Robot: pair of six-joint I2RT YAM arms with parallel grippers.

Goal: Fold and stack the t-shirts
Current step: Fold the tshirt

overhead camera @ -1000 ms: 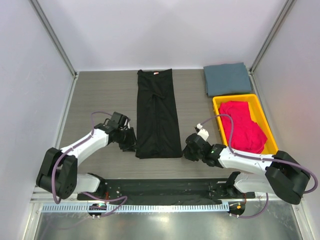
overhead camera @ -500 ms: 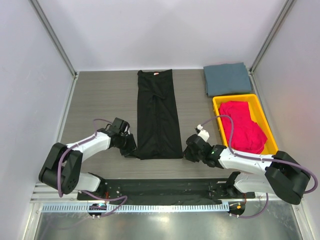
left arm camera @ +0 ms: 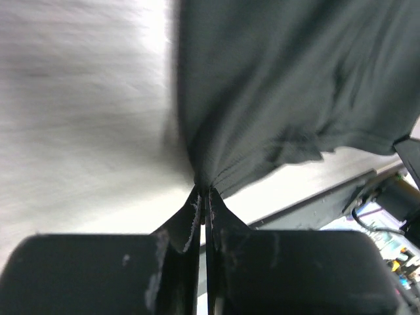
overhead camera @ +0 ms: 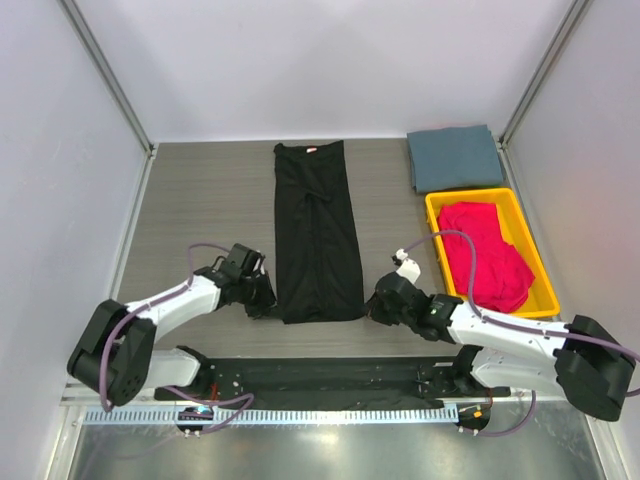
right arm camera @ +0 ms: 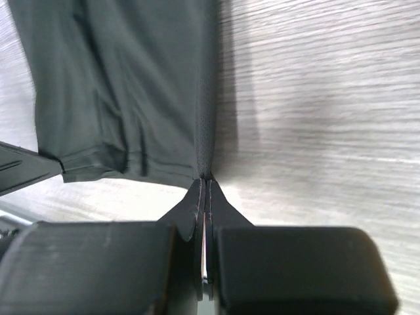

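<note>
My left gripper (overhead camera: 272, 305) and right gripper (overhead camera: 372, 306) are clamping the lower corners of the black t-shirt (overhead camera: 317, 225), starting the halving fold. Next, I judge, both corners need lifting evenly toward frame top.

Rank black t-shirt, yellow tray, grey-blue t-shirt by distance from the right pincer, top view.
1. black t-shirt: right pincer grips its near right corner.
2. yellow tray: right of it, farther back.
3. grey-blue t-shirt: far right corner, behind the tray.

place: robot test cell (lab-like) | signs: white panel walls (overhead camera: 340, 70), metal frame posts (overhead camera: 108, 75), grey table (overhead camera: 200, 190)
</note>
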